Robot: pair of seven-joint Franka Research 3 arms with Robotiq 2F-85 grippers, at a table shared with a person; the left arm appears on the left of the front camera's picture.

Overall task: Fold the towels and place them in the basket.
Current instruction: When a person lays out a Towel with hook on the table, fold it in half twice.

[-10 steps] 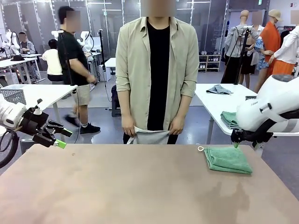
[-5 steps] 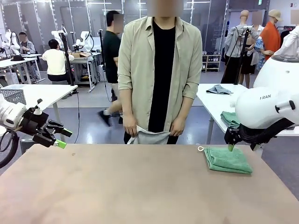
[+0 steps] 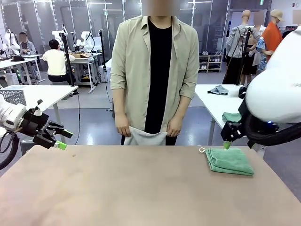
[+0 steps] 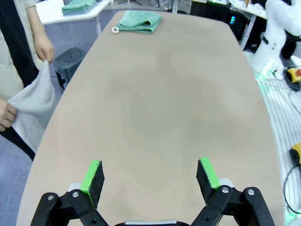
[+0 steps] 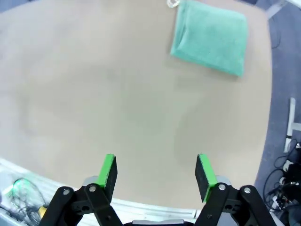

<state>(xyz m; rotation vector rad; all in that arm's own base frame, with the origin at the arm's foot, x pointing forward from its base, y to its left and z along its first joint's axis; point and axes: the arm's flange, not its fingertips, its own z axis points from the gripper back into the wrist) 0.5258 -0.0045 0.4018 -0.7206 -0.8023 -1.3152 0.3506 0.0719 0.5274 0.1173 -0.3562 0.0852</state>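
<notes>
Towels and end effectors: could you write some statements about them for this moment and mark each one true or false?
1. The green towel lies folded on the table. True.
2. The person holds the white towel with one hand only. False: both hands hold it, at the table's far edge.
3. The left end effector is open and holds nothing. True.
4. The right end effector grips the green towel. False: it is open and empty, and the towel lies free on the table.
</notes>
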